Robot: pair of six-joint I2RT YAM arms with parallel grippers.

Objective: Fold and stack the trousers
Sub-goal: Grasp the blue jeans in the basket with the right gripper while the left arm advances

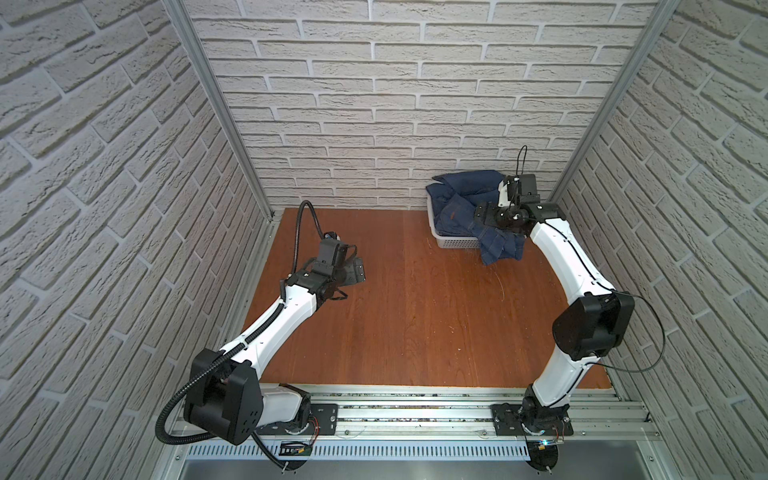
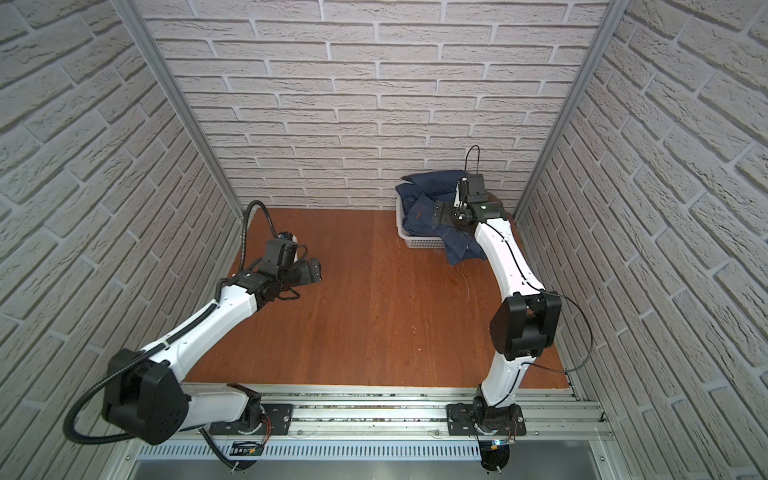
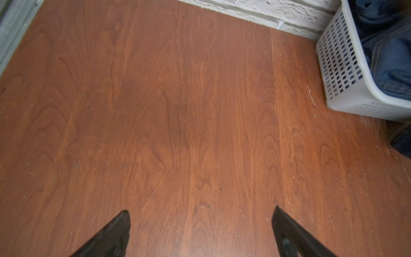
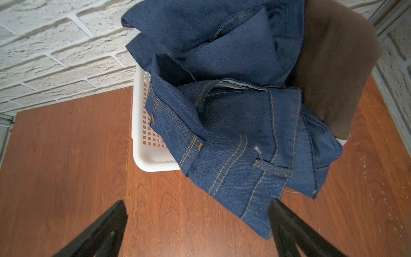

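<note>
Two grippers, jaws wide and empty: your left gripper (image 3: 201, 209) over the table (image 3: 200, 111), your right gripper (image 4: 196, 201) near the trousers (image 4: 233, 138), heaped in the basket (image 4: 142, 155), spilling over its rim; patch (image 1: 450, 216) too small to read

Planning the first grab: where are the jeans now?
In both top views the trousers lie heaped in the white basket at the far right, spilling over its rim onto the table.

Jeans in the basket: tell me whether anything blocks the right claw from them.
Nothing visible does. The right claw hangs open facing the jeans, which spill over the rim of the white basket.
</note>
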